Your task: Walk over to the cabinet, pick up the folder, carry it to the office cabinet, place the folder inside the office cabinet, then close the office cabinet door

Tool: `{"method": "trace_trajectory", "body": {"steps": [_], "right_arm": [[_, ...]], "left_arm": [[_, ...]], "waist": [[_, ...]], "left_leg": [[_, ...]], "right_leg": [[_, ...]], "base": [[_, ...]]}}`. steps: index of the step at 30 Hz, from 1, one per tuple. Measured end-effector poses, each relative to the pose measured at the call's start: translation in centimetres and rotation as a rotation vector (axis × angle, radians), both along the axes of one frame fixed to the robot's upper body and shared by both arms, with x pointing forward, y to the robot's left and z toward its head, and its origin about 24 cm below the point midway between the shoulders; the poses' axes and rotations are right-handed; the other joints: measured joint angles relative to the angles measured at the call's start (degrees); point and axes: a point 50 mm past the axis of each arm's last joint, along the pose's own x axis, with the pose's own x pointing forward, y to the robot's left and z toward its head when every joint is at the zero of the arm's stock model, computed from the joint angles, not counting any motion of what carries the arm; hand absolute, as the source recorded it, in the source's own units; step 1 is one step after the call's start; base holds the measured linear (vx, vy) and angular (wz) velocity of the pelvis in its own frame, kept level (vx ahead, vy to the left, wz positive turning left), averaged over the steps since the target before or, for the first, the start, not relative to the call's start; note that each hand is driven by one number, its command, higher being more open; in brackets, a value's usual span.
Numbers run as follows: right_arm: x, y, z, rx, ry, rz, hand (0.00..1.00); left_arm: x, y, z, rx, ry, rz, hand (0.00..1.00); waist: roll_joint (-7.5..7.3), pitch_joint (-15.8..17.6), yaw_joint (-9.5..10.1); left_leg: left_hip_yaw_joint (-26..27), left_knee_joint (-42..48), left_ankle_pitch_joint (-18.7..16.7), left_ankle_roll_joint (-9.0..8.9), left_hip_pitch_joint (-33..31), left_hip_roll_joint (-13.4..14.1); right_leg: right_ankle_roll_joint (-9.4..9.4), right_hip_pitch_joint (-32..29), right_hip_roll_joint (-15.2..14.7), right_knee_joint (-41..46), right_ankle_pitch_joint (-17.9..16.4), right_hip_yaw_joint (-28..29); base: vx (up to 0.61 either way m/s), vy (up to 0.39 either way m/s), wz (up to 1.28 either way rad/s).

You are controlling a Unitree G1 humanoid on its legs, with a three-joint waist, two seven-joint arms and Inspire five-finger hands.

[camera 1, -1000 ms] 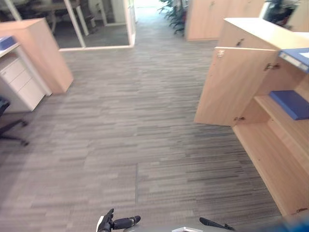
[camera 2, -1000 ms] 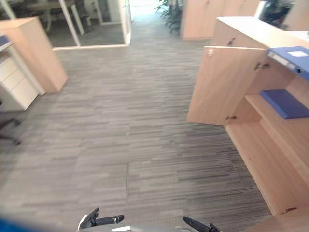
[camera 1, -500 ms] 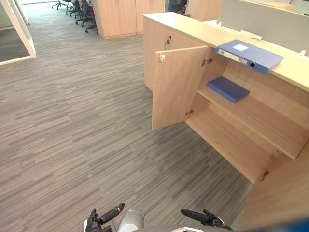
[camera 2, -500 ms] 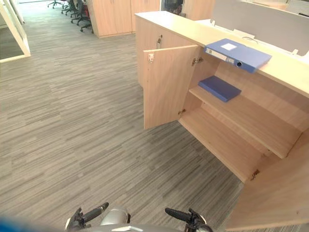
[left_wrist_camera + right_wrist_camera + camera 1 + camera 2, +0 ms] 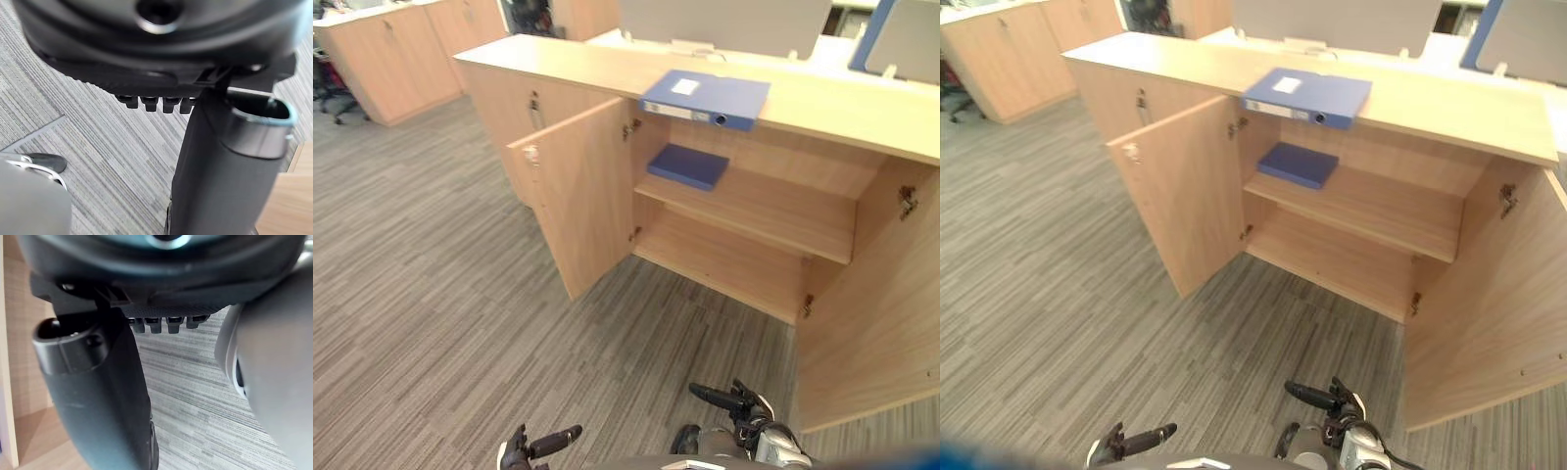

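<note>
A blue ring-binder folder [image 5: 705,98] lies flat on top of the light wooden office cabinet [image 5: 832,113]. A second, thinner blue folder [image 5: 688,165] rests on the cabinet's upper shelf. Both cabinet doors stand open, the left door [image 5: 573,191] swung towards me and the right door [image 5: 871,304] out to the side. My left hand [image 5: 533,448] and right hand [image 5: 734,401] hang low over the carpet, well short of the cabinet. Each has straight fingers [image 5: 156,103] [image 5: 166,323] and holds nothing.
Grey striped carpet [image 5: 431,294] stretches between me and the cabinet. More wooden cabinets [image 5: 391,54] stand at the back left beside an office chair [image 5: 325,78]. A grey partition [image 5: 724,24] rises behind the cabinet top.
The camera has swung to the right, so the open cabinet now sits in the middle of the view and closer. Both hands stay low and empty.
</note>
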Motion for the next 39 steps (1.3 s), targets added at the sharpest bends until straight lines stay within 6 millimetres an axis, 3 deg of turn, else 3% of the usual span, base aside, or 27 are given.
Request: {"method": "trace_trajectory", "body": {"steps": [2, 5, 7, 8, 9, 11, 13, 15, 18, 20, 21, 22, 23, 25, 26, 28, 31, 33, 34, 35, 37, 39], "right_arm": [[-0.2, -0.6, 0.0, 0.001, -0.004, -0.05, 1.0], [-2.3, -0.7, -0.7, 0.031, 0.064, -0.126, 1.0], [-3.5, -0.8, -1.0, 0.035, 0.089, -0.156, 1.0], [-4.0, -1.1, -1.0, 0.032, 0.096, -0.176, 1.0], [-4.1, -1.2, -1.0, 0.031, 0.099, -0.186, 1.0], [-4.3, -1.1, -1.1, 0.046, 0.105, -0.207, 1.0], [-4.1, -0.6, -1.2, 0.053, 0.118, -0.174, 1.0], [-3.6, 0.0, -1.3, 0.059, 0.137, -0.119, 1.0], [-3.3, 0.5, -1.3, 0.058, 0.144, -0.08, 1.0], [-3.4, 0.5, -1.4, 0.051, 0.148, -0.059, 1.0], [-3.6, 0.4, -1.4, 0.041, 0.156, -0.048, 1.0], [-3.8, 0.4, -1.4, 0.037, 0.161, -0.044, 1.0], [-4.3, 0.5, -1.5, 0.038, 0.173, -0.044, 1.0], [-4.3, 1.6, -1.7, 0.055, 0.177, -0.008, 1.0], [-4.2, 2.0, -1.7, 0.066, 0.179, 0.007, 1.0], [-4.3, 1.9, -1.7, 0.064, 0.179, 0.016, 1.0], [-4.7, 1.0, -1.7, 0.036, 0.182, 0.045, 1.0], [-4.5, 0.3, -1.5, 0.018, 0.17, 0.06, 1.0], [-4.4, -0.1, -1.4, 0.007, 0.162, 0.058, 1.0], [-4.3, -0.7, -1.3, -0.008, 0.158, 0.058, 1.0], [-4.1, -1.0, -1.2, -0.019, 0.153, 0.055, 1.0], [-3.9, -0.8, -1.1, -0.014, 0.139, 0.048, 1.0]], "left_arm": [[1.5, -1.2, 0.1, -0.024, -0.035, -0.022, 1.0], [2.0, -2.4, 0.1, -0.068, -0.059, -0.037, 1.0], [2.3, -2.2, 0.3, -0.064, -0.08, -0.021, 1.0], [2.2, -1.8, 0.5, -0.061, -0.095, 0.022, 1.0], [1.6, -1.8, 0.4, -0.067, -0.086, 0.051, 1.0], [0.9, -1.4, 0.3, -0.073, -0.081, 0.111, 1.0], [0.8, -0.7, 0.4, -0.065, -0.093, 0.144, 1.0], [1.3, -0.3, 0.8, -0.052, -0.12, 0.162, 1.0], [1.9, -0.1, 1.1, -0.038, -0.151, 0.158, 1.0], [2.0, -0.3, 1.1, -0.036, -0.156, 0.154, 1.0], [2.1, -0.4, 1.1, -0.037, -0.156, 0.155, 1.0], [2.1, -0.3, 1.1, -0.039, -0.158, 0.169, 1.0], [1.7, -0.3, 1.0, -0.034, -0.147, 0.175, 1.0], [2.1, 0.8, 1.3, 0.003, -0.154, 0.15, 1.0], [2.0, 1.1, 1.3, 0.015, -0.143, 0.138, 1.0], [1.5, 1.1, 1.1, 0.019, -0.127, 0.143, 1.0], [0.5, 0.7, 0.7, -0.009, -0.097, 0.111, 1.0], [-0.2, 0.5, 0.6, -0.022, -0.082, 0.067, 1.0], [-0.3, 0.4, 0.5, -0.03, -0.079, 0.049, 1.0], [-0.5, 0.2, 0.5, -0.038, -0.072, 0.037, 1.0], [-0.5, 0.3, 0.4, -0.037, -0.065, 0.027, 1.0], [0.0, -0.1, 0.6, -0.052, -0.084, 0.014, 1.0]], "waist": [[0.35, 1.0, -0.24], [0.55, 0.3, -0.82], [0.37, -0.6, -1.31], [1.1, -1.4, -1.04], [1.66, -1.6, -0.82], [2.01, -1.6, -0.53], [1.13, -1.2, 0.25], [-0.09, -0.2, 1.68], [-1.14, 0.4, 2.56], [-0.92, 0.3, 2.44], [-0.7, 0.1, 2.42], [-0.91, 0.0, 2.65], [-0.62, -1.2, 2.79], [-4.01, -2.0, 2.83], [-4.2, -2.0, 3.04], [-3.77, -2.2, 3.2], [-2.56, -3.1, 3.69], [-2.92, -3.6, 3.1], [-2.72, -3.7, 2.99], [-1.66, -3.7, 2.87], [-1.21, -3.0, 2.83], [-0.2, -2.5, 2.48]], "left_leg": [[-0.3, -0.5, 0.3, -0.17, 1.7, 0.9], [-2.4, 5.2, 0.0, -0.96, 1.6, 4.1], [-5.3, 19.9, -0.7, -2.76, -4.8, 7.3], [-7.5, 35.9, 0.7, -5.96, -12.1, 10.2], [-8.4, 44.3, 1.6, -7.48, -15.7, 11.6], [-8.6, 54.6, 1.6, -7.66, -20.0, 12.5], [-6.6, 58.4, 0.5, -6.35, -23.2, 12.0], [-5.4, 52.8, -2.8, -3.92, -26.2, 9.2], [-8.9, 36.3, -3.9, -2.98, -28.6, 4.5], [-14.6, 23.2, -1.0, -2.79, -30.5, 2.8], [-18.2, 16.8, 2.4, -2.74, -31.4, 2.6], [-19.3, 14.7, 6.8, -2.81, -31.6, 2.5], [-19.2, 13.9, 15.0, -3.84, -31.1, 2.0], [-17.8, 14.9, 14.1, -2.46, -31.2, -0.6], [-16.8, 15.6, 13.4, -1.33, -30.3, -1.3], [-14.6, 14.1, 12.3, 0.33, -26.4, -2.7], [-11.0, 6.8, 11.5, 2.35, -17.1, -6.0], [-9.9, 3.5, 11.1, 3.45, -13.1, -8.8], [-9.6, 2.2, 11.0, 4.08, -11.3, -9.6], [-9.4, 1.2, 10.9, 5.02, -9.6, -9.8], [-10.7, 0.4, 10.7, 5.74, -7.4, -8.7], [-13.1, 0.4, 10.6, 5.54, -7.2, -5.8]], "right_leg": [[-1.36, 0.1, 1.6, 2.4, -3.9, 0.8], [-0.89, 4.6, 5.0, -0.7, -6.8, -0.3], [-0.91, 8.0, 8.2, -5.8, -6.3, -1.2], [-1.53, 9.9, 11.3, -9.2, -5.8, -0.7], [-1.94, 11.5, 13.3, -11.0, -5.6, 0.2], [-3.03, 15.3, 16.1, -14.4, -5.1, 2.9], [-3.63, 18.7, 16.9, -17.0, -4.8, 6.8], [-3.5, 22.3, 15.7, -18.5, -4.2, 13.3], [-2.36, 24.9, 12.5, -19.3, -4.2, 19.5], [-0.08, 26.9, 11.3, -21.7, -4.8, 21.9], [1.37, 28.3, 10.8, -22.4, -5.6, 22.8], [2.71, 29.4, 10.2, -22.4, -6.4, 23.3], [4.49, 30.1, 9.4, -22.3, -7.4, 24.0], [6.64, 29.7, 6.2, -21.0, -6.9, 24.1], [8.3, 29.5, 5.0, -19.3, -5.4, 25.1], [8.33, 29.6, 2.8, -15.5, -3.4, 27.3], [8.26, 25.4, -1.4, -0.3, -2.1, 31.8], [5.08, 20.4, -5.3, 12.0, 1.0, 30.7], [2.02, 18.5, -7.5, 16.5, 3.8, 28.3], [0.22, 17.3, -9.9, 20.2, 5.9, 24.4], [3.51, 16.5, -9.9, 21.9, -2.1, 18.4], [5.54, 14.6, -3.5, 15.3, -8.0, 16.9]], "base": [[0.38, -0.26, -0.31], [0.35, -0.266, 0.03], [0.31, -0.212, 0.06], [0.38, -0.155, -0.3], [0.32, -0.108, -0.49], [0.38, 0.007, -0.73], [0.39, 0.05, -1.01], [0.28, 0.106, -1.42], [0.26, 0.177, -1.42], [0.33, 0.268, -0.77], [0.3, 0.252, -0.41], [0.51, 0.409, -0.35], [0.36, 0.28, -0.16], [0.44, 0.329, -0.07], [0.42, 0.344, -0.1], [0.3, 0.297, -0.31], [0.24, 0.3, -0.51], [0.16, 0.245, -0.31], [0.12, 0.181, -0.17], [0.14, 0.193, -0.13], [0.12, 0.121, 0.14], [0.05, -0.001, 0.48]]}}
